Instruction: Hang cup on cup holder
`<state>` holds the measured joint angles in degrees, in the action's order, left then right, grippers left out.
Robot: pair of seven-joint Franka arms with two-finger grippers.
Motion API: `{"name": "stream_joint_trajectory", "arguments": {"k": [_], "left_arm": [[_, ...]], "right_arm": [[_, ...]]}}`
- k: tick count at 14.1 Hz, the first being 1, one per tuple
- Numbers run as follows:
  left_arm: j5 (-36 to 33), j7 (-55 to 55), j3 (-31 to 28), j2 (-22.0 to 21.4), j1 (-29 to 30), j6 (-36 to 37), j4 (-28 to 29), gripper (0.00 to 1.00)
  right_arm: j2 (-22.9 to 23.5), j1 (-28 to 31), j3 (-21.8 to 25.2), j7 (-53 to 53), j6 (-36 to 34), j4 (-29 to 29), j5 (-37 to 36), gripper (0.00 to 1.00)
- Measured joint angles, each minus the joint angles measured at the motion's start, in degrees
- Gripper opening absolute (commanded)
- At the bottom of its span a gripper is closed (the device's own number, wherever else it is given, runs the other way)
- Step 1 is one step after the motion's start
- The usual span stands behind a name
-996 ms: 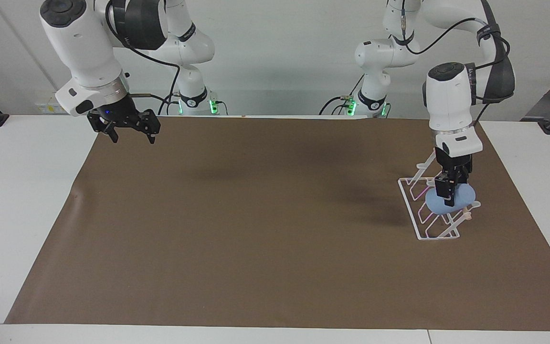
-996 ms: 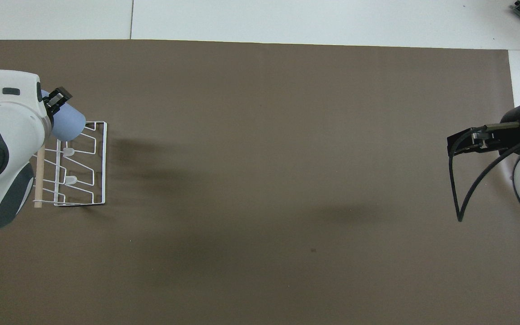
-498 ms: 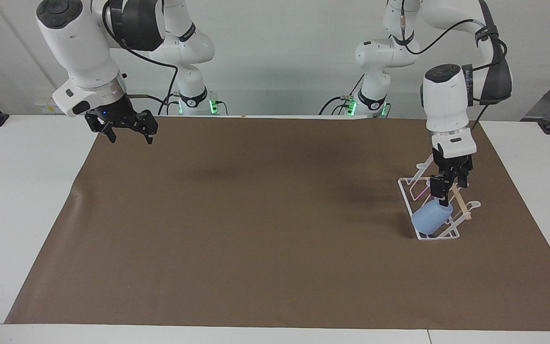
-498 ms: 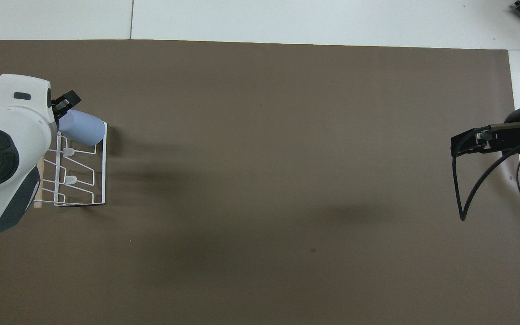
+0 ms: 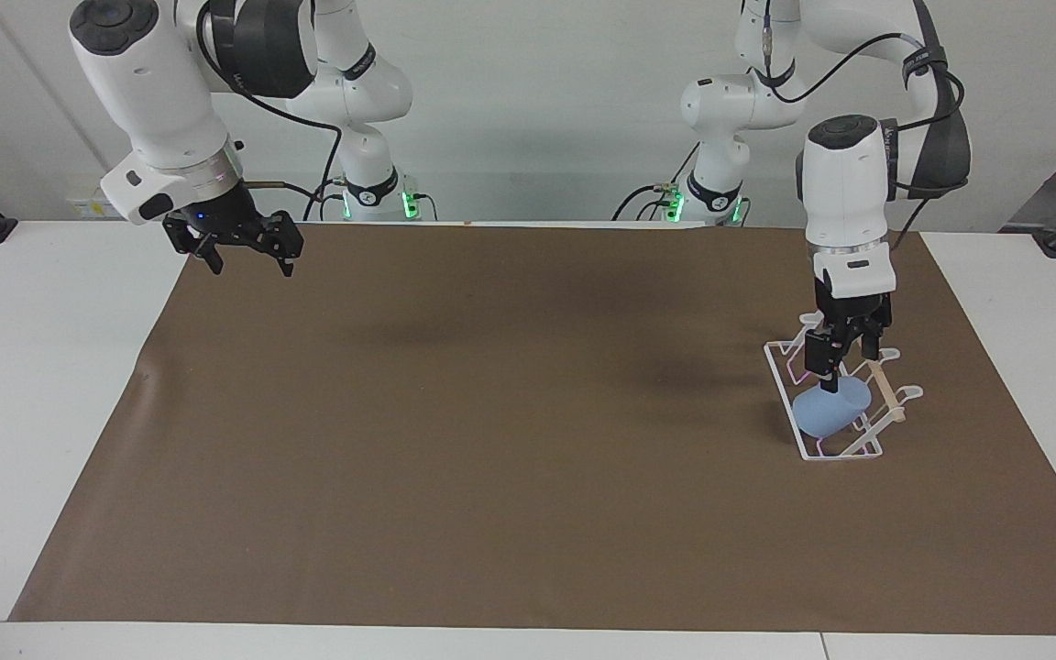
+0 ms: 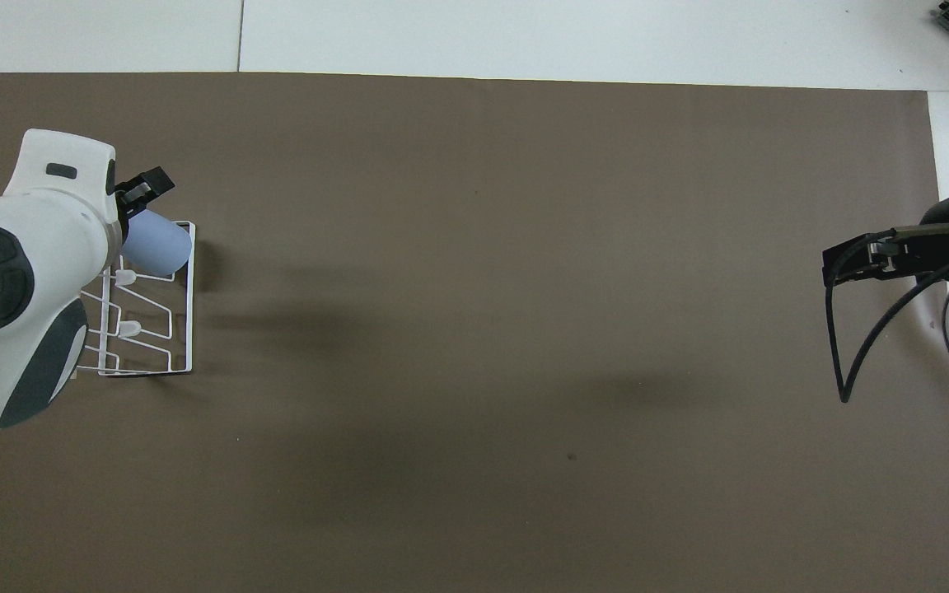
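Observation:
The light blue cup [image 5: 825,412] rests tilted on the white wire cup holder [image 5: 777,364], at the holder's end farther from the robots. It also shows in the overhead view [image 6: 158,245] on the holder [image 6: 189,313]. My left gripper [image 5: 845,368] hangs just above the cup, fingers apart and holding nothing; one fingertip [image 5: 829,383] is close to the cup's top. In the overhead view only one finger [image 6: 145,185] shows past the wrist. My right gripper [image 5: 251,258] is open and empty, waiting in the air over the mat at the right arm's end, also in the overhead view [image 6: 853,265].
A brown mat [image 5: 491,412] covers most of the white table [image 5: 33,367]. The holder's wooden rod [image 5: 885,390] runs along its raised side. A black cable [image 6: 833,362] loops from the right wrist.
The left gripper let go of the cup and moved a little sideways. The cup dropped onto the holder and settled. The right gripper held still.

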<state>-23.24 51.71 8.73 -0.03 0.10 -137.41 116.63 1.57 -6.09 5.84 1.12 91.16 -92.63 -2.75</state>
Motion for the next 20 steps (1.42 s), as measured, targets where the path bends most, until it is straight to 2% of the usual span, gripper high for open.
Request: {"name": "stream_joint_trajectory", "arguments": {"k": [4, 7, 11, 14, 18, 20], "left_arm": [[14.4, -22.2, -1.3, -1.0, 1.3, 12.2, -5.8, 1.0], [17.0, -33.9, -1.7, -2.3, 3.2, 22.8, -9.0, 1.0], [17.3, -43.3, -1.4, -2.9, 3.2, 37.7, -16.6, 1.0], [17.3, -48.7, -1.6, -2.9, 3.3, 43.0, -19.5, 1.0], [18.8, -49.9, -1.2, -2.6, 3.1, 46.7, -21.9, 1.0], [20.5, -50.0, -3.5, -2.3, 0.0, 47.2, -22.0, 1.0]], "right_arm": [[0.0, 0.0, 0.0, 0.0, 0.0, 0.0, 0.0, 1.0], [0.0, 0.0, 0.0, 0.0, 0.0, 0.0, 0.0, 1.0], [0.0, 0.0, 0.0, 0.0, 0.0, 0.0, 0.0, 1.0], [0.0, 0.0, 0.0, 0.0, 0.0, 0.0, 0.0, 1.0], [0.0, 0.0, 0.0, 0.0, 0.0, 0.0, 0.0, 1.0], [0.0, 0.0, 0.0, 0.0, 0.0, 0.0, 0.0, 1.0]]}}
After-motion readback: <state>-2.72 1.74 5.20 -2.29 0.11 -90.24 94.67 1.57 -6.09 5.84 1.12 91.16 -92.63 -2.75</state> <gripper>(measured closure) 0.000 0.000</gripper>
